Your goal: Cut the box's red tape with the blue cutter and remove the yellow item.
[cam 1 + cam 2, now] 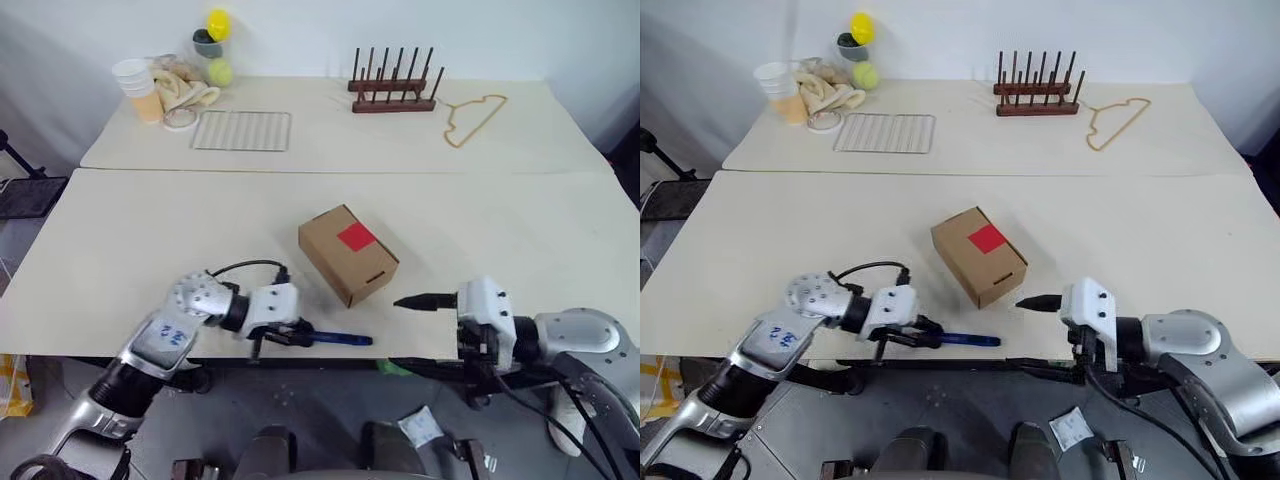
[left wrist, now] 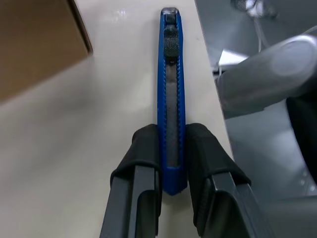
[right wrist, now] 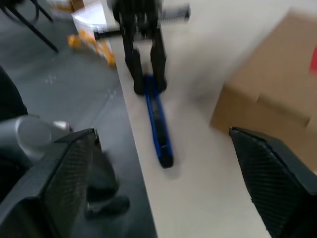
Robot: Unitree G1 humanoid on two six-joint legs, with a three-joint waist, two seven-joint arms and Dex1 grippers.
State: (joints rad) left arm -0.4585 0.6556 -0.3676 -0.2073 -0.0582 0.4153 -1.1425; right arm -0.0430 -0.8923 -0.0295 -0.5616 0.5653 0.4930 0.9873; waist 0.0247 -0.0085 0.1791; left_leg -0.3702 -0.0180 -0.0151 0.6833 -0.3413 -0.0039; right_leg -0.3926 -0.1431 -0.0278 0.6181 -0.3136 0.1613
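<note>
The brown box (image 1: pixel 347 254) lies closed in the middle of the near table, its red tape (image 1: pixel 356 237) facing up. The blue cutter (image 1: pixel 342 340) lies along the table's front edge, just in front of the box. My left gripper (image 1: pixel 290 335) is shut on the cutter's rear end, and the black pads (image 2: pixel 141 158) clamp the blue body (image 2: pixel 170 99) from both sides. My right gripper (image 3: pixel 162 133) stands open to the right of the box's front corner, with one finger (image 1: pixel 425 299) pointing at the box and nothing between the fingers. The yellow item is hidden.
On the far table stand a wooden peg rack (image 1: pixel 393 82), a wire hanger (image 1: pixel 473 118), a wire grid (image 1: pixel 241 130), stacked cups (image 1: pixel 139 88), a tennis ball (image 1: pixel 220 72) and a glossy yellow egg shape (image 1: pixel 218 24). A seam (image 1: pixel 340 172) divides the two tables.
</note>
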